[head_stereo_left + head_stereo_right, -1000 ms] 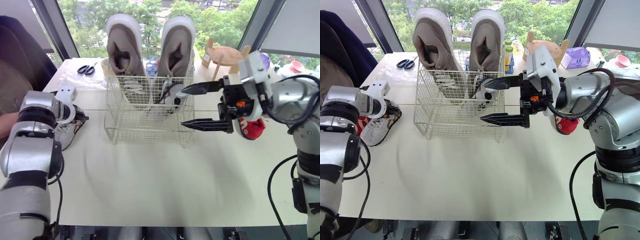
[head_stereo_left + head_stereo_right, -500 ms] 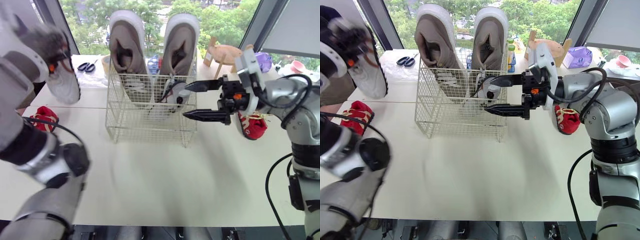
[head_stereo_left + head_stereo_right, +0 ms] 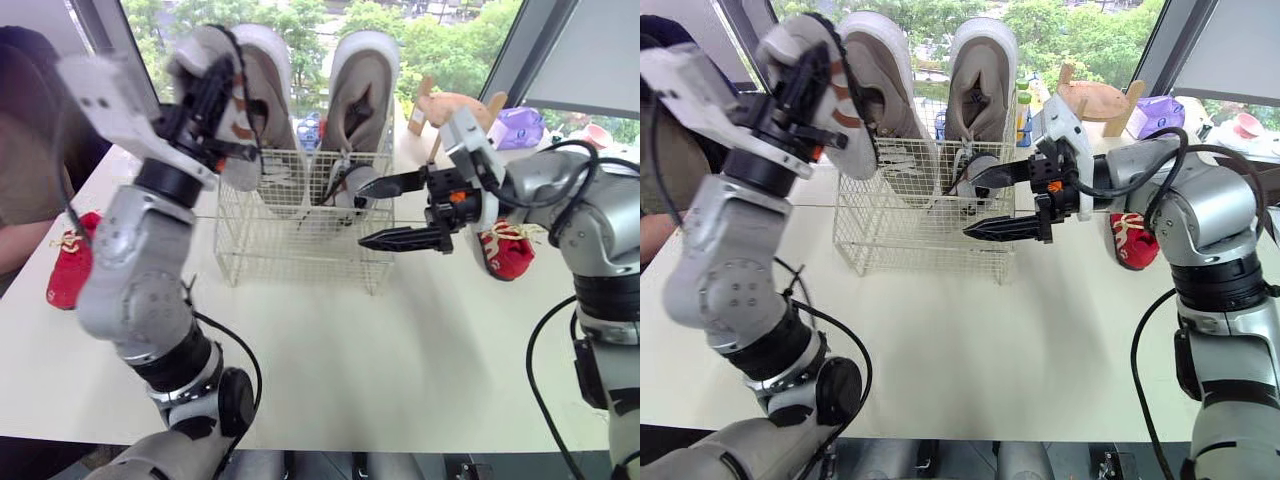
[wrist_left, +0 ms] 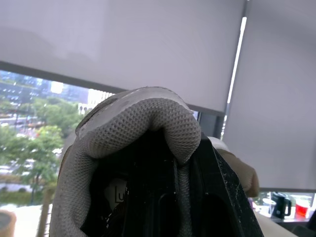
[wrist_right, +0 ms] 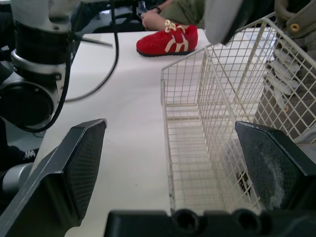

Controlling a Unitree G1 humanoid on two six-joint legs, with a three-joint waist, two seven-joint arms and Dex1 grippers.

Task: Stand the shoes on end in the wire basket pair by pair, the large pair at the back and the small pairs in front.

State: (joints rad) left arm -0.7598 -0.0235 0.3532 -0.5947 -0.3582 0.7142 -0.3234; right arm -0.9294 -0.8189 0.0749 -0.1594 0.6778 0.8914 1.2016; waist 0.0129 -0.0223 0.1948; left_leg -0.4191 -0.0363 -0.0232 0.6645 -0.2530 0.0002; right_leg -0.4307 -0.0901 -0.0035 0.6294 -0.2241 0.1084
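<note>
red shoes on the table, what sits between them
The wire basket holding the large tan pair on end, plus the open right gripper, in the left eye view.

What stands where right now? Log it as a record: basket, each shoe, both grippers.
wire basket: on the table
large beige pair: on end at the basket's back
small grey shoe: inside the basket, right side, in front of the large pair
grey sneaker: raised by the basket's left side, not yet in
left gripper: jaws shut on grey sneaker
right gripper: jaws open, beside the basket's right wall
left red shoe: on the table
right red shoe: on the table, behind the right gripper
</note>
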